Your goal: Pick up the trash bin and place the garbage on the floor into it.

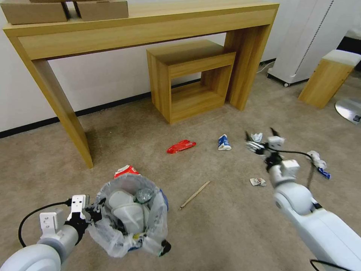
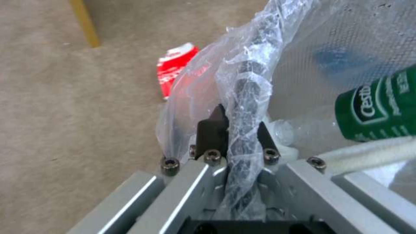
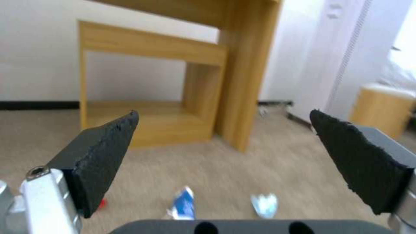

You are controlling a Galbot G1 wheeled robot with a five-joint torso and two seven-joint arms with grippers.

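Head view, lower left: left tool (image 1: 91,211) clamped on trash bin (image 1: 129,214) rim, keeping it carried.
Right of centre: right tool (image 1: 261,140) spread apart to the right of blue-white carton (image 1: 224,142), likely lining up.

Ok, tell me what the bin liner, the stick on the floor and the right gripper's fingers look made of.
Trash bin liner: thin translucent plastic film, crinkled and glossy. Stick: pale, matte, probably wood. Right gripper fingers: black, rough-edged pads, likely foam or rubber, on metal mounts.
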